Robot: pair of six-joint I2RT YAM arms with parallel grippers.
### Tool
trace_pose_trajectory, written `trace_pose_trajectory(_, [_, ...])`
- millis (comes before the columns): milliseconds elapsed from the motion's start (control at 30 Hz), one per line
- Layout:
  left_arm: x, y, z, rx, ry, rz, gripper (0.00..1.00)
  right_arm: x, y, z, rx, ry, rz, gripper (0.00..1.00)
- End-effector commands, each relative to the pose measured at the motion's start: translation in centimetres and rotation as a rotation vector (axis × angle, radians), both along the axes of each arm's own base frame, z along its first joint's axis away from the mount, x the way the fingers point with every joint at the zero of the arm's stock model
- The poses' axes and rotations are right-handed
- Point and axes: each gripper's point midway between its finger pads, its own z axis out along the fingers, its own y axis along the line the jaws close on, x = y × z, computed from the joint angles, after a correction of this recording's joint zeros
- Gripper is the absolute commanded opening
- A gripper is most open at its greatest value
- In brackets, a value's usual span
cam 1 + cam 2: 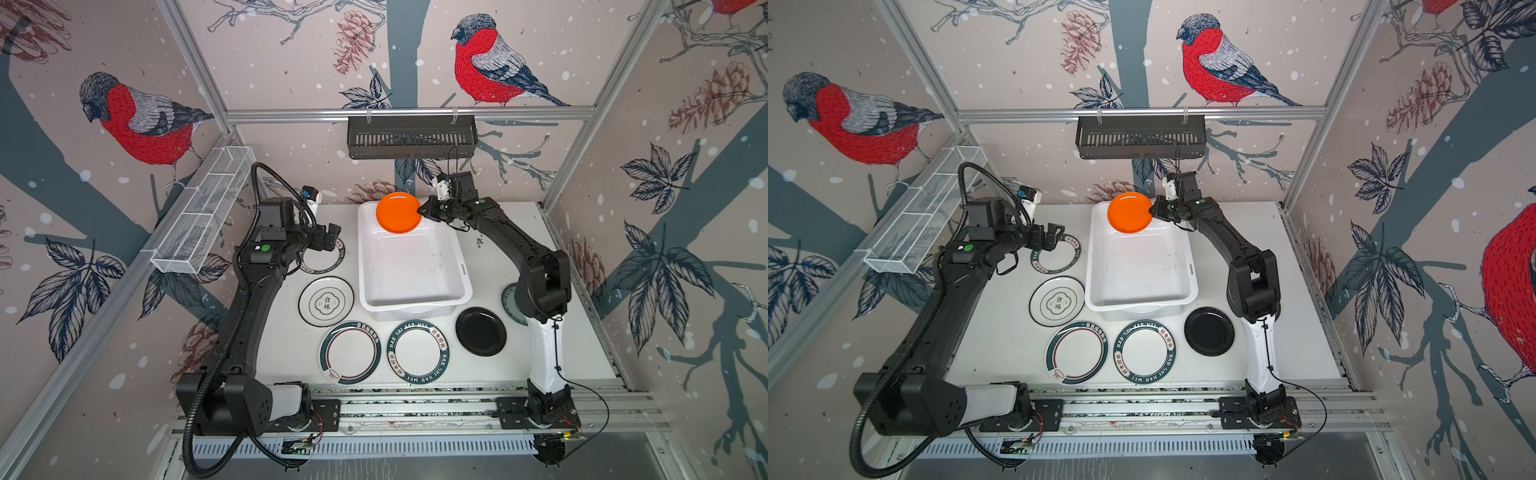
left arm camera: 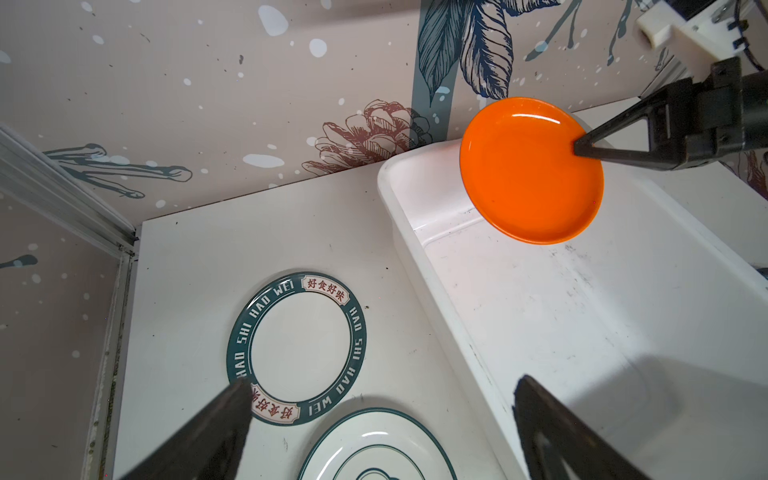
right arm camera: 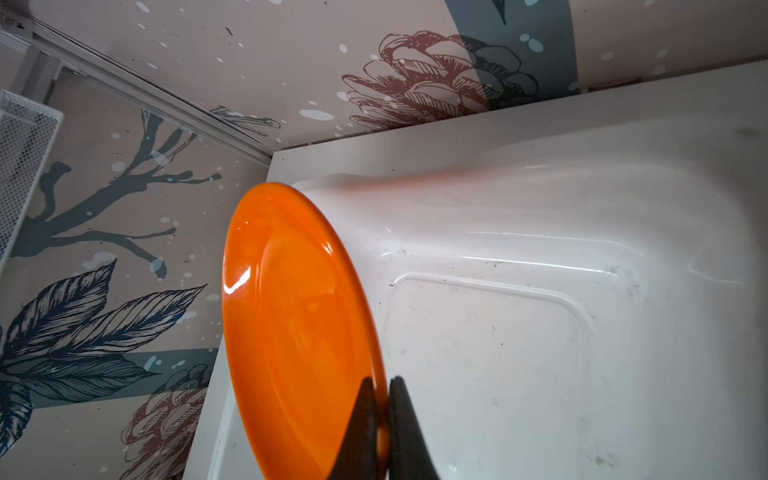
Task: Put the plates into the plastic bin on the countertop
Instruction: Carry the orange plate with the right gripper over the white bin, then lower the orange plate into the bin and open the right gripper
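Right pincer (image 1: 420, 211) clamped on rim of orange plate (image 1: 398, 212), plate tilted, hanging over far end of plastic bin (image 1: 361, 257). Tiny grip, so it might swivel, slip, clip far bin wall, bounce out onto desk (image 1: 515, 365) back edge. Left pincer (image 1: 326, 237) wide open, empty, over lettered plate (image 2: 297, 347) beside bin.

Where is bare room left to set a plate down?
The plastic bin has a bare floor; the orange plate hangs above its far end in the right end effector. The countertop is free between bin and right arm. Crowded along its left and near sides: white plates, a black plate.
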Motion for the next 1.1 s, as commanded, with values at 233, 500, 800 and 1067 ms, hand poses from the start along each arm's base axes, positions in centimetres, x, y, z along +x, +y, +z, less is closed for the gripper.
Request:
trace_pose_trajectory(233, [-1.0,-0.9,0.8,-0.047,-0.015,-0.06,0.97,-1.1,1.6,-5.2,-0.121,0.065,0.008,0.03])
trace_pose_trajectory(500, [-1.3,-1.5,0.9,-0.055,-0.014,-0.093,0.97,-0.8,2.3,-8.7,-0.151,0.109,-0.007,0.03])
trace_pose_trajectory(800, [-1.6,-1.8,1.0,-0.06,-0.018,-0.114,0.97,0.5,2.9,-10.8,-0.142,0.135,-0.038,0.03])
trace_pose_trajectory(1067, [-1.8,-2.0,1.0,-0.065,-0.018,-0.13,0.97,0.8,3.3,-12.1,-0.139,0.156,-0.045,0.03])
